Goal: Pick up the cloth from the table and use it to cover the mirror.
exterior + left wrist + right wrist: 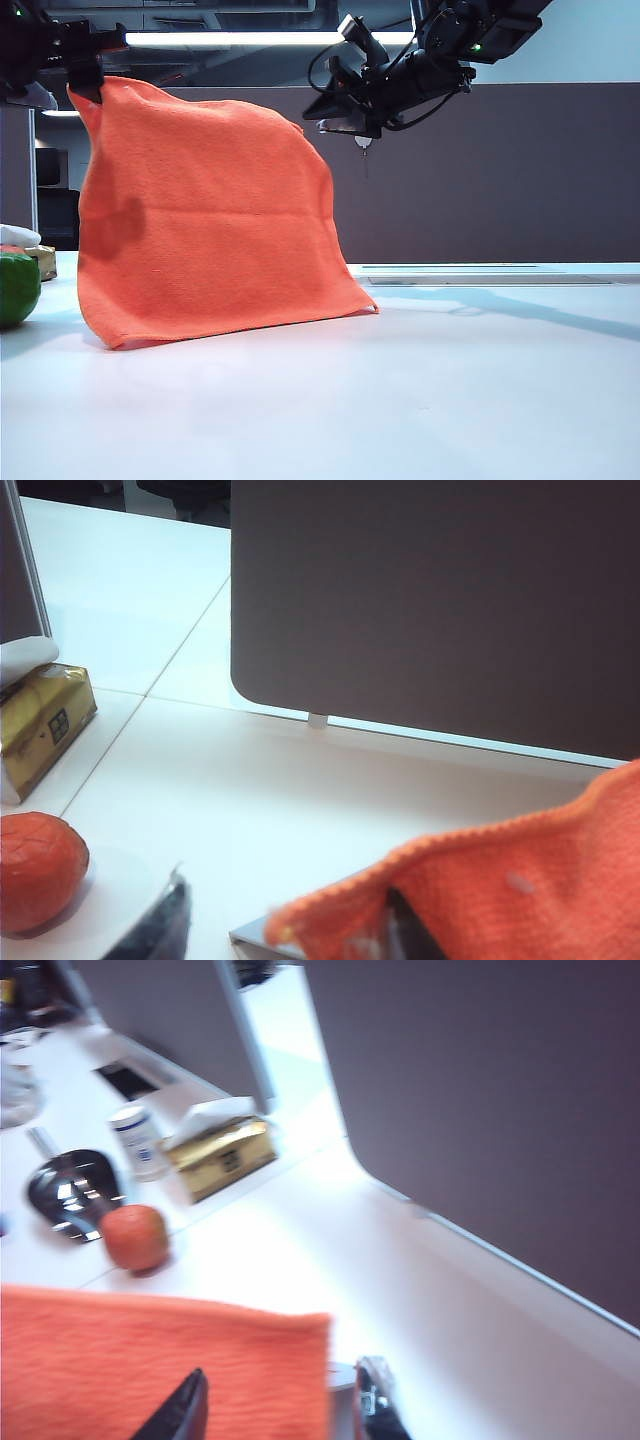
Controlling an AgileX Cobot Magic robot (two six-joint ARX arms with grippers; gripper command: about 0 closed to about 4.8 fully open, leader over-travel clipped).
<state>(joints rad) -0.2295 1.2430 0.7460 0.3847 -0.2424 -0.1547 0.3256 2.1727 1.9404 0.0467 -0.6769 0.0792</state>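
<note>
The orange cloth (205,225) hangs draped over the mirror, which it hides completely in the exterior view, and its lower edge rests on the white table (400,390). My left gripper (85,75) is at the cloth's top left corner. In the left wrist view this gripper (288,885) is open, with the cloth's edge (500,880) lying over one finger (410,930) and a grey corner of the mirror (250,938) showing. My right gripper (350,120) hovers just off the cloth's top right corner. It (286,1368) is open above the cloth (150,1360), holding nothing.
A green round object (18,288) and a gold tissue box (42,262) sit at the far left. An orange-red fruit (135,1237), a metal scoop (70,1188) and a white can (138,1140) lie beyond. The dark partition wall (480,170) stands behind.
</note>
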